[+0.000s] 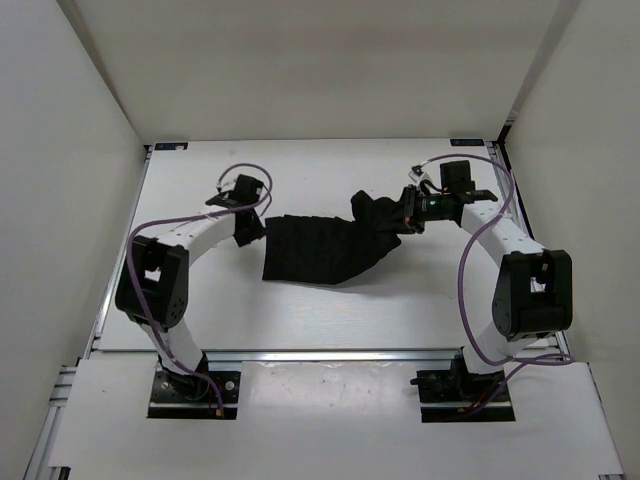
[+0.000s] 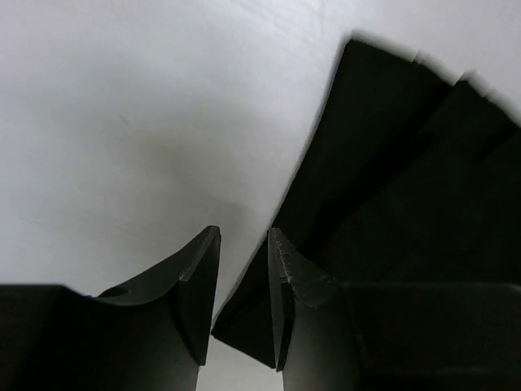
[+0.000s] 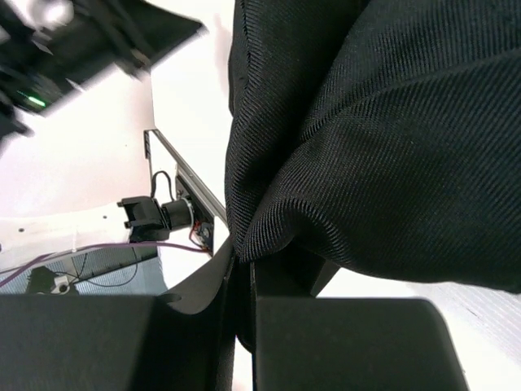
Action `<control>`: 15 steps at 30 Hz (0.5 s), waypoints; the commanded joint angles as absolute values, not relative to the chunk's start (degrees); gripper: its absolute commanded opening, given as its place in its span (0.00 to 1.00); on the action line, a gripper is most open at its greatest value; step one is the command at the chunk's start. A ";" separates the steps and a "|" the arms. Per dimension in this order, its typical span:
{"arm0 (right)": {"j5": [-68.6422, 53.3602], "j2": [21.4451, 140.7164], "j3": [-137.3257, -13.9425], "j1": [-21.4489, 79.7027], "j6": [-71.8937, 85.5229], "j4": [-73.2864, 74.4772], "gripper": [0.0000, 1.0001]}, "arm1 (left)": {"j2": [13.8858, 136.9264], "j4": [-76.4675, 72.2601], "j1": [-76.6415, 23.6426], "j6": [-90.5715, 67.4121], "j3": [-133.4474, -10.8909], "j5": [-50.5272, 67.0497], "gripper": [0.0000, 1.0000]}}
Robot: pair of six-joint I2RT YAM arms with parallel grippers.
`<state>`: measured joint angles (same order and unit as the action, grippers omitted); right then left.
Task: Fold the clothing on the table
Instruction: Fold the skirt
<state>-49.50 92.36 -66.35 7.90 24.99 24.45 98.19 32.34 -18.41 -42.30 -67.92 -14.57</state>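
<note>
Black pleated woven garment (image 1: 318, 250) lies mid flat white bench (image 1: 300, 320), right end bunched. Right end effector (image 3: 242, 265) pinches that bunch; left end effector (image 2: 244, 235) parted, beside the pleated left edge.

The black pleated garment (image 1: 320, 250) lies across the middle of the worktop (image 1: 330, 315) and blocks the straight path between the two arms. Its right end is bunched in the closed right gripper (image 1: 400, 214). Bare worktop runs wide behind it to the back wall (image 1: 320, 70), and in front of it to the metal rail (image 1: 330, 354). The left gripper (image 2: 244, 232), jaws apart, has bare surface to its left, and the garment's edge lies just beside its right finger. Side walls (image 1: 60, 200) stand close outside each elbow. Purple cables (image 1: 462, 295) loop off both arms.
</note>
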 commanded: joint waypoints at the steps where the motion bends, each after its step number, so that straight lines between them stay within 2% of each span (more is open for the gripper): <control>1: -50.44 91.84 -70.05 7.82 24.43 26.01 0.00 | 99.48 34.02 -23.46 -40.61 -65.31 -17.68 0.41; 15: -49.57 99.66 -84.36 16.25 24.43 30.32 0.00 | 109.42 26.90 -30.40 -45.17 -67.06 -1.07 0.41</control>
